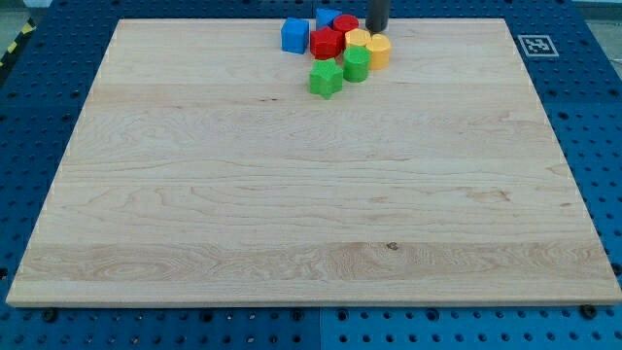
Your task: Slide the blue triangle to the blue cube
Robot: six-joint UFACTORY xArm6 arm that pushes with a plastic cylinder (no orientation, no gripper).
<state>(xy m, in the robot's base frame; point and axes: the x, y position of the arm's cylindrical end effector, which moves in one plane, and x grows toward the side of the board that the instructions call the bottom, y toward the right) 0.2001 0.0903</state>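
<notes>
The blocks sit in a tight cluster at the view's top centre on the wooden board. The blue cube is at the cluster's left. The blue triangle lies just right of it and higher, partly hidden behind the red blocks. My tip comes down at the cluster's top right, beside a yellow block and right of a red cylinder. The tip is apart from the blue triangle, with the red cylinder between them.
A red block sits between the blue cube and the yellow block. A yellow cylinder, a green block and a green star form the cluster's lower side. A black-and-white marker is at the board's top right corner.
</notes>
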